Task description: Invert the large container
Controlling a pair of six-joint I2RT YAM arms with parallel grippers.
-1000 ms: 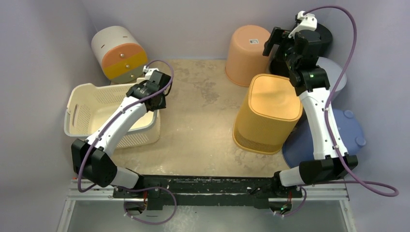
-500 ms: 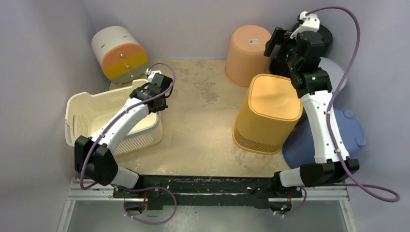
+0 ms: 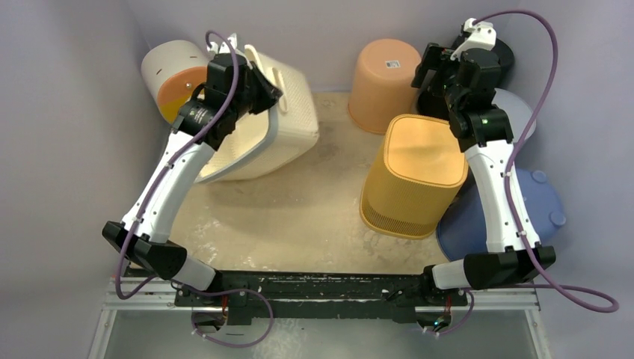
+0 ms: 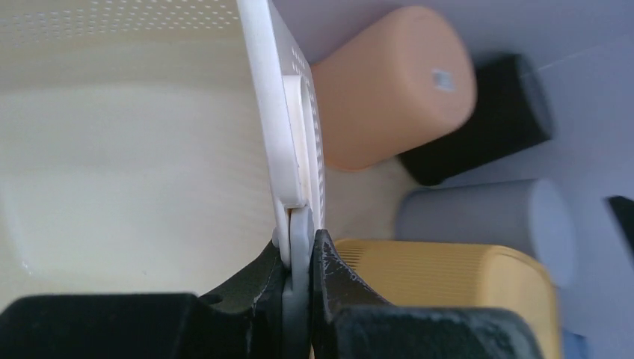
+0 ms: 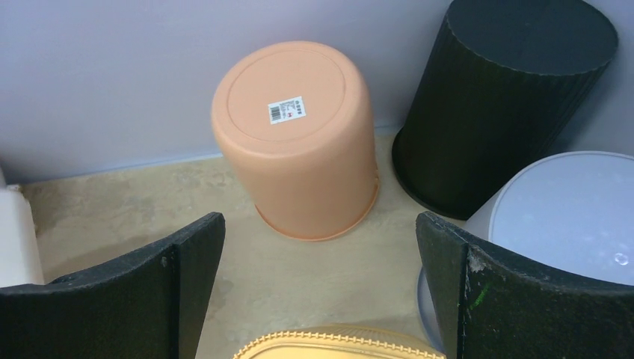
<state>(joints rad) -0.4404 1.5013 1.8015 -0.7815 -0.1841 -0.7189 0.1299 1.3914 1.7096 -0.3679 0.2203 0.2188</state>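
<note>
Left fingers (image 4: 334, 278) pinch the rim of the basket (image 3: 288, 116), which is tilted steeply at 11 o'clock above the surface (image 3: 314, 217), while right fingers (image 5: 187, 277) gape wide at 1 o'clock.

Left gripper (image 4: 299, 250): clamped on the rim of the cream basket, one dark finger (image 4: 258, 288) on the inner side and the other on the outer side.
Cream basket (image 4: 134, 172): filled the left half of the view; smooth inside, with fine perforations along the top and on the outer wall.
Peach bucket (image 4: 381, 105): right of the basket rim, closed base toward the camera, bearing a small label (image 4: 442, 78).
Black container (image 4: 486, 123): just beside the peach bucket, on its right.
Grey cylinder (image 4: 486, 221): below the black container.
Yellow bin (image 4: 441, 280): ribbed, lower right, beside the outer finger.
</note>
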